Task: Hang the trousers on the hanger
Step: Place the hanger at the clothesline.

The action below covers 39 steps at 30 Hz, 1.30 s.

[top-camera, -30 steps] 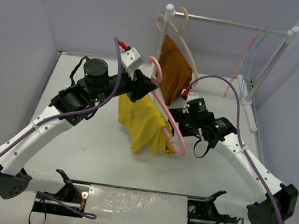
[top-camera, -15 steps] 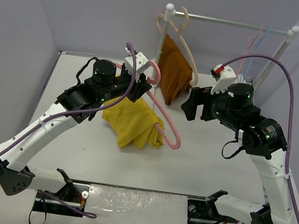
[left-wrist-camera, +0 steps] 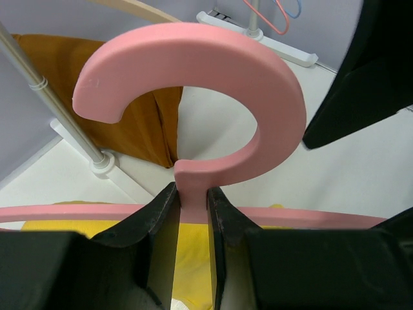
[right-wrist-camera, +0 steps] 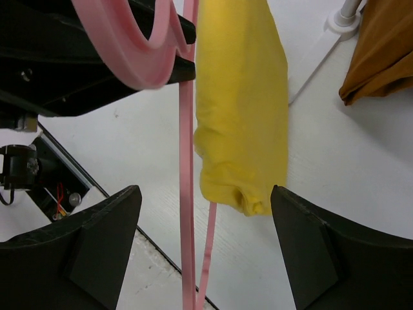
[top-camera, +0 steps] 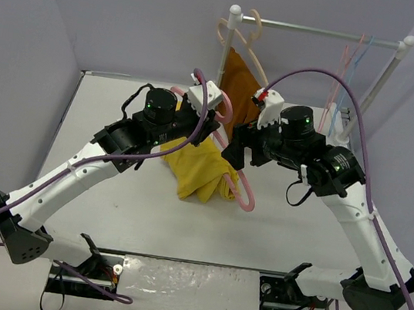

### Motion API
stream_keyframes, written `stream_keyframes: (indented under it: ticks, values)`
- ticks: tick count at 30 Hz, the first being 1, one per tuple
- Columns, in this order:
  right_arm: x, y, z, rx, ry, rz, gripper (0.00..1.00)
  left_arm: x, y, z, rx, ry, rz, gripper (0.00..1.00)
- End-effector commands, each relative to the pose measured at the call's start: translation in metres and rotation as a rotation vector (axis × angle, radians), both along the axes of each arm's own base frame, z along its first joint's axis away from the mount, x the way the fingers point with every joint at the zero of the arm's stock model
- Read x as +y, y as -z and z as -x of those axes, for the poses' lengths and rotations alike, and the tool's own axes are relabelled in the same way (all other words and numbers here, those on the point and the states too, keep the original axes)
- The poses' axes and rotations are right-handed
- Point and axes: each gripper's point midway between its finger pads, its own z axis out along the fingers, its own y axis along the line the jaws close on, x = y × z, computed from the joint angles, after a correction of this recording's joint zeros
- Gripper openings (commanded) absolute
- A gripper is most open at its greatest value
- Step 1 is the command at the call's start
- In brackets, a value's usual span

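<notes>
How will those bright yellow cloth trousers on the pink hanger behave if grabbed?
Probably floppy: the bright yellow cloth trousers hang limp and bunched over the thin pink plastic hanger. Likely to slide along its smooth bar if tugged sideways.

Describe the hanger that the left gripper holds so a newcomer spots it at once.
In front of the white clothes rail, mid-table, the left gripper clamps a pink hanger by its neck. Unlike the beige hanger and thin ones on the rail, it carries yellow trousers.
</notes>
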Motion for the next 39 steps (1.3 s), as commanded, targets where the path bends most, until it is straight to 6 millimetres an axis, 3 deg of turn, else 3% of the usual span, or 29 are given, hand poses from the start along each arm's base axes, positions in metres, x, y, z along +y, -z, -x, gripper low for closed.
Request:
stream_keyframes:
  ticks: [1, 6, 10, 14, 17, 20, 24, 27, 28, 30, 33, 39]
  values:
    - [0.025, 0.000, -0.015, -0.060, -0.023, -0.006, 0.75, 0.004, -0.123, 0.004, -0.295, -0.022, 0.225, 0.00]
    - [0.035, -0.004, -0.020, -0.099, 0.003, 0.014, 0.61, 0.001, -0.126, 0.002, -0.289, -0.037, 0.229, 0.00]
    - [0.035, 0.001, -0.025, -0.113, 0.027, 0.045, 0.44, -0.002, -0.131, 0.003, -0.286, -0.037, 0.251, 0.00]
    - [0.029, 0.005, -0.026, -0.125, 0.061, 0.068, 0.16, -0.004, -0.132, 0.003, -0.280, -0.038, 0.252, 0.00]
    - [0.015, -0.007, -0.027, -0.168, 0.123, 0.066, 0.00, -0.002, -0.124, 0.001, -0.273, -0.055, 0.236, 0.00]
    - [0.002, -0.021, -0.024, -0.203, 0.167, 0.043, 0.00, 0.003, -0.120, 0.001, -0.275, -0.072, 0.238, 0.00]
    - [-0.013, -0.039, -0.013, -0.227, 0.201, -0.011, 0.00, 0.012, -0.106, 0.002, -0.267, -0.103, 0.219, 0.35]
    - [-0.022, -0.043, -0.004, -0.223, 0.215, -0.033, 0.00, 0.023, -0.100, 0.009, -0.259, -0.114, 0.196, 0.52]
    - [-0.025, -0.043, -0.003, -0.219, 0.225, -0.038, 0.00, 0.024, -0.099, 0.009, -0.260, -0.115, 0.193, 0.53]
    - [-0.034, -0.038, 0.002, -0.192, 0.254, -0.030, 0.00, 0.038, -0.089, 0.013, -0.243, -0.158, 0.175, 0.76]
    - [-0.047, -0.034, 0.010, -0.179, 0.294, -0.034, 0.00, 0.059, -0.071, 0.025, -0.213, -0.189, 0.143, 0.83]
    - [-0.081, -0.024, 0.025, -0.155, 0.387, -0.015, 0.00, 0.108, -0.035, 0.036, -0.185, -0.330, 0.071, 0.85]
